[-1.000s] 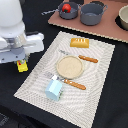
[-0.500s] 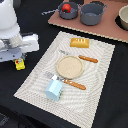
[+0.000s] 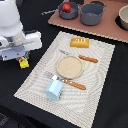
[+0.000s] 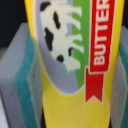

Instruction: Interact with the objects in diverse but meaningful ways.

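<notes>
little has changed since the earlier frames: my arm has shifted a little and come lower off the exterior view's left edge of the placemat (image 3: 97, 75), and the yellow butter block (image 3: 23, 62) stays clamped in my jaws, which are closed narrow on its sides. the wrist view is filled by the butter block's cow label, with a teal pad (image 4: 22, 87) pressed against it.

since i am still moving slowly with the block just above the dark bench (image 3: 112, 107), i judge a carry is under way.

on the mat lie the bread loaf (image 3: 79, 42), the round tan plate (image 3: 69, 67), wooden-handled cutlery (image 3: 88, 59) and the pale blue carton (image 3: 53, 89). well apart, on the brown board, stand a grey pot (image 3: 92, 14) and another with a small red food (image 3: 65, 8). nothing blocks my way to the mat.
</notes>
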